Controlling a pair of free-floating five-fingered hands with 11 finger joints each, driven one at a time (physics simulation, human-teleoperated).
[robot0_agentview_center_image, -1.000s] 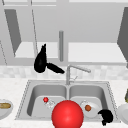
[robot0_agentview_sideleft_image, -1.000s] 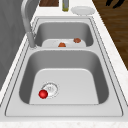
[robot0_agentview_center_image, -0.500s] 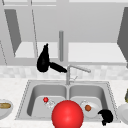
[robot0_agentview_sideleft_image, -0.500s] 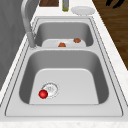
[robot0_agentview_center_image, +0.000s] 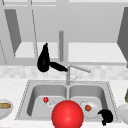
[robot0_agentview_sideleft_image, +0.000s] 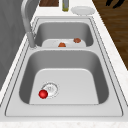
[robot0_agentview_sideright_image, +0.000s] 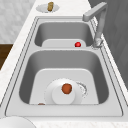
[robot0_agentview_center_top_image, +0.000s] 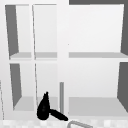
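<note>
Left hand (robot0_agentview_center_image: 43, 62) hangs in the air behind the sink's back rim, in front of the open wall cabinet (robot0_agentview_center_top_image: 95, 57), fingers straight up and thumb stuck out toward the tap (robot0_agentview_center_image: 71, 71), holding nothing; thumb tip sits just beside the tap's upright, can't tell if it touches. Right hand (robot0_agentview_center_image: 106, 116) sits low at the front right corner of the sink (robot0_agentview_center_image: 25, 100), fingers curled, nothing visibly in them. Small red ball (robot0_agentview_sideleft_image: 43, 94) lies on the floor of the left basin, just beside the drain, likely rolled to the low point. Plate (robot0_agentview_sideright_image: 56, 96) rests flat on the right basin floor with a brown lump (robot0_agentview_sideright_image: 66, 88) on it. Big red ball (robot0_agentview_center_image: 67, 115) sits at the sink's front rim, in front of the divider. Second plate (robot0_agentview_sideleft_image: 83, 10) on the bench at the right, bottle (robot0_agentview_sideleft_image: 65, 5) next to it; dish with bread (robot0_agentview_sideright_image: 50, 6) on the bench left of the sink
</note>
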